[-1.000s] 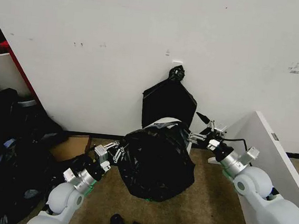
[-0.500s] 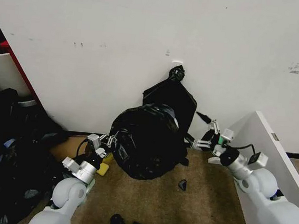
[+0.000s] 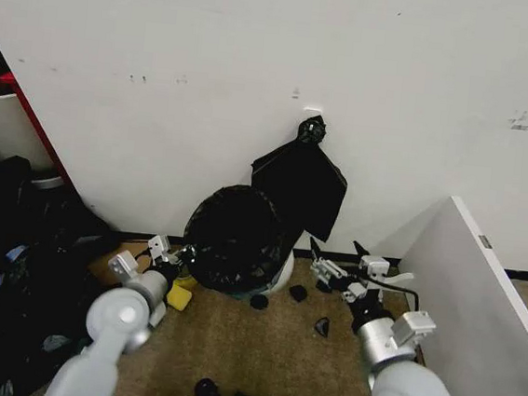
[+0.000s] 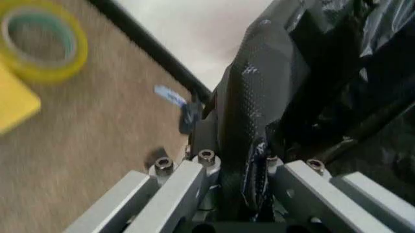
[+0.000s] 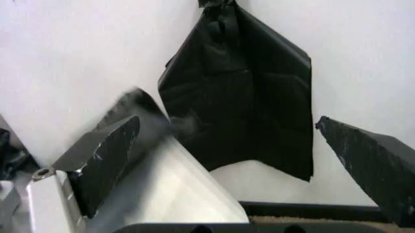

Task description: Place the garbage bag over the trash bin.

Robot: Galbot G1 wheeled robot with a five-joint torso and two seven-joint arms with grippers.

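The glossy black garbage bag [image 3: 235, 237] is draped over the trash bin [image 3: 282, 270], whose white side shows at the bag's lower right, close to the wall. My left gripper [image 3: 170, 256] sits low at the bag's left edge. In the left wrist view this gripper [image 4: 241, 145] is shut on a fold of the garbage bag [image 4: 311, 73]. My right gripper [image 3: 332, 266] hovers open to the right of the bin, apart from the bag. In the right wrist view the gripper [image 5: 227, 124] holds nothing, and the trash bin [image 5: 175, 189] lies by one finger.
Flat black bags [image 3: 300, 181] hang from a knot on the wall behind the bin. A heap of dark bags [image 3: 15, 258] and a white tub [image 3: 0, 126] stand at left, a white panel [image 3: 479, 294] at right. A yellow tape roll [image 4: 42, 46] and small black bits [image 3: 208, 394] lie on the carpet.
The bag-covered bin has moved down and back toward the wall. My right gripper moved a little to the left and back toward me. My left gripper went down with the bag.
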